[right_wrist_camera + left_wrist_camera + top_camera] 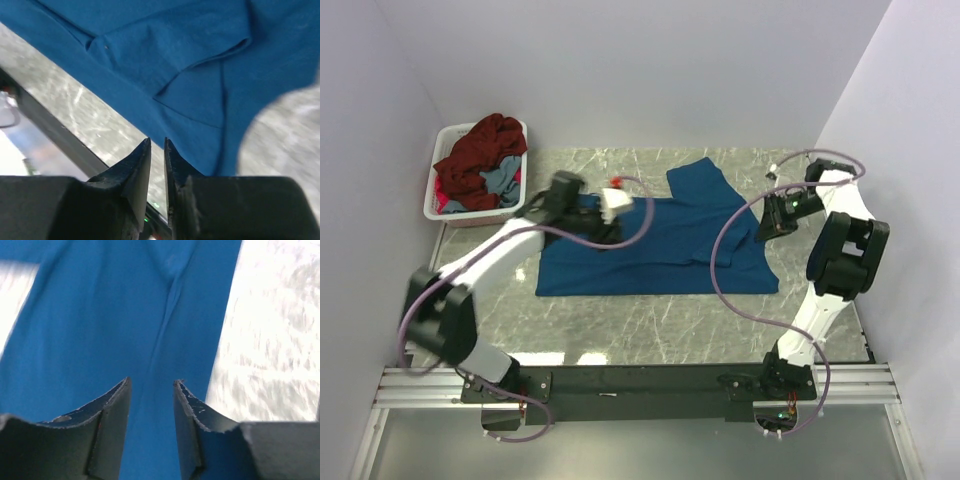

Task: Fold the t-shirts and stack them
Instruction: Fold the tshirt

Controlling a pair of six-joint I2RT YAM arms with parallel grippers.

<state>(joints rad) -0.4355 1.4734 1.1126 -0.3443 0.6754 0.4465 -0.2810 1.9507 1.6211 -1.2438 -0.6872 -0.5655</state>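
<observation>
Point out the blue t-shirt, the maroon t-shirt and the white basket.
blue t-shirt (660,268): top external view, middle of its spread body.
maroon t-shirt (480,150): top external view, its bunched cloth atop the heap.
white basket (475,215): top external view, its near wall.

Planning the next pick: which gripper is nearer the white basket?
Left. The left gripper sits over the blue shirt close to the basket; the right gripper is at the shirt's opposite end.

the left gripper (151,381) hangs over the blue shirt (100,315), its two fingers apart with nothing between them. a long crease (167,325) runs down the cloth. on the right side is the pale marble table (270,340).
</observation>
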